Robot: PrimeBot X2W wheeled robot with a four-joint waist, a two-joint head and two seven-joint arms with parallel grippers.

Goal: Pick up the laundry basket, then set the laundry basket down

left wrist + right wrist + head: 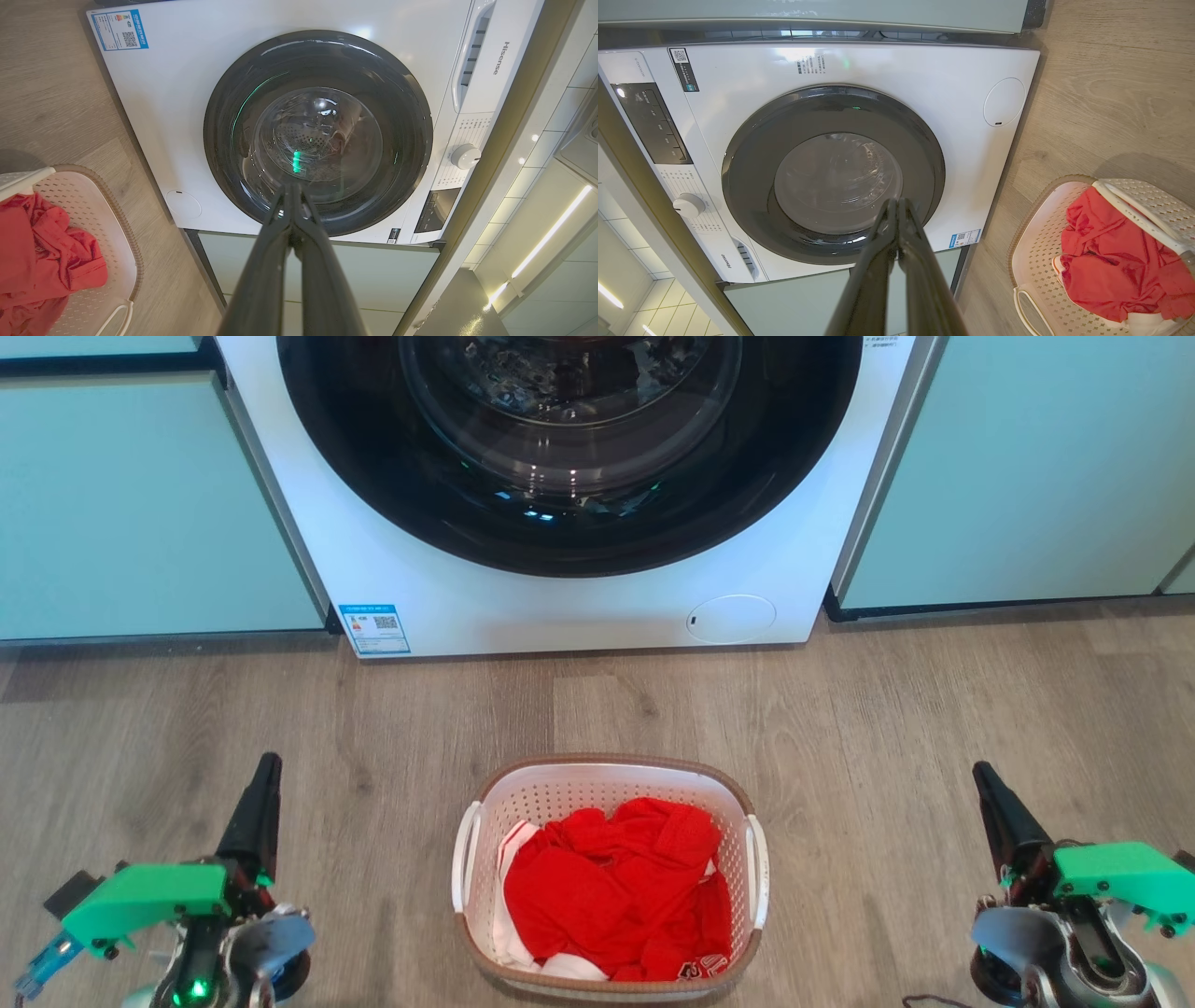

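Head view: small white perforated plastic laundry basket with brown woven-look rim (611, 761) sits on the grey wood-look floor (840, 728), centred in front of the white front-loading washing machine (523, 607), apart from it. Inside it is crumpled red clothing (616, 887) over a bit of white fabric (569, 966). Left gripper (268, 767) and right gripper (982, 773) flank the basket, well apart from it, touching nothing.

Left wrist view: left gripper (292, 189) fingers pressed together, empty, pointing at the round dark door; drum contents unclear.

Right wrist view: right gripper (896, 203) fingers pressed together, empty. Basket (1036, 247) at lower right, red clothing inside.
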